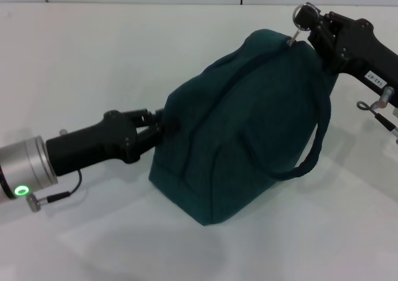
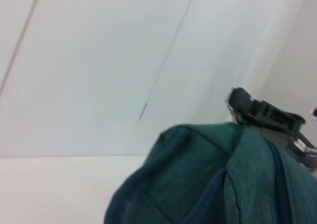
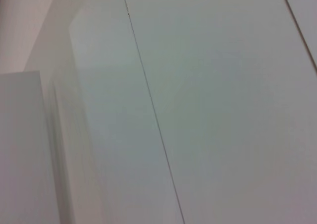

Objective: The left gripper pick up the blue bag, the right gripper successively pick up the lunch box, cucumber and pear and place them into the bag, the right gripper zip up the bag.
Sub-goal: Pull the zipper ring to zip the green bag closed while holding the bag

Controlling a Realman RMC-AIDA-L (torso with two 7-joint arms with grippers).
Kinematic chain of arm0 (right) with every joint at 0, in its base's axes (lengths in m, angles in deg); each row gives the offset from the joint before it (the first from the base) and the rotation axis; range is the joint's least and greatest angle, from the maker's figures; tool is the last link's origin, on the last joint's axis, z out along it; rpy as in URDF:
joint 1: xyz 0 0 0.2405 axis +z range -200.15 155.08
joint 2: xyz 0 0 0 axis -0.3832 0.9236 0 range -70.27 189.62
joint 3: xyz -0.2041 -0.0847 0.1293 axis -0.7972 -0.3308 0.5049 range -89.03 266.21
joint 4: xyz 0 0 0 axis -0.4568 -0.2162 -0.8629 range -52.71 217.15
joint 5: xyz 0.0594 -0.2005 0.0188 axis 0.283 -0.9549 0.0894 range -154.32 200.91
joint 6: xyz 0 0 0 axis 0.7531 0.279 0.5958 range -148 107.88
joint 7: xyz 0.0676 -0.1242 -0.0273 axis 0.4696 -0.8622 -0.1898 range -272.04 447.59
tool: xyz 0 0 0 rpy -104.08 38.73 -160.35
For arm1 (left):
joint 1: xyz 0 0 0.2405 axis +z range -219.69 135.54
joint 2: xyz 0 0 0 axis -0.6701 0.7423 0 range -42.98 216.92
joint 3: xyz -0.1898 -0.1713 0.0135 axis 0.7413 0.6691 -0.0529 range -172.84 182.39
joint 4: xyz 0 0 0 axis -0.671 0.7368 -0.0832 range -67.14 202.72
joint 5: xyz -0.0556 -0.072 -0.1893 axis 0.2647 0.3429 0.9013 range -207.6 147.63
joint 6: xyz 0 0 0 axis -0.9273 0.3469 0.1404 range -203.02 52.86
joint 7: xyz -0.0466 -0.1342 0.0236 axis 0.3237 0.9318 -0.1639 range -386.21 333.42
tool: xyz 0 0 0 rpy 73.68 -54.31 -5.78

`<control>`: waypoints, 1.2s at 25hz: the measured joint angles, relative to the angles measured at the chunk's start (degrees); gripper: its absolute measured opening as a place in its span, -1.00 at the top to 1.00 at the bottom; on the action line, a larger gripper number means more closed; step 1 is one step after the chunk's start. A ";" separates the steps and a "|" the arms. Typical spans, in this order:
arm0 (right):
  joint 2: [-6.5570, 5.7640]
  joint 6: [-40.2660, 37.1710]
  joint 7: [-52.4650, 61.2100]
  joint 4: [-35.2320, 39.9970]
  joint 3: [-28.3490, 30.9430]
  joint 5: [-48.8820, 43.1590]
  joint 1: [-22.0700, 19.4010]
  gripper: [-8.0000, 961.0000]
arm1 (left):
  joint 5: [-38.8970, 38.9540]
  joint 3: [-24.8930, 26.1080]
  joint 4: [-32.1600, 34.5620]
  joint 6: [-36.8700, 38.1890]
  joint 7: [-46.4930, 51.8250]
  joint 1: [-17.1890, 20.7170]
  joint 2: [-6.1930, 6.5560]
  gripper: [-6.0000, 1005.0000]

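The blue bag (image 1: 249,125) stands on the table (image 1: 93,51), its top seam running from the left claw (image 1: 155,128), opening at the near-left end, up to the far right end. There the right claw (image 1: 309,27) is closed on the zip ring (image 1: 304,13), so any further pull goes away from the left claw.

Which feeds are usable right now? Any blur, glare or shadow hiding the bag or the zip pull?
Head view: even light, soft shadow under the blue bag, ring zip pull sharp at the right gripper; left gripper clear. Left wrist view: soft focus, bag top only. Right wrist view: only pale panels, streaked blur along one side; no bag.
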 joint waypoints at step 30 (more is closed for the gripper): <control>0.06 1.73 0.68 -0.64 -0.23 2.93 0.33 0.96 | -10.69 -19.91 48.73 -6.64 48.42 -8.48 -1.43 -0.35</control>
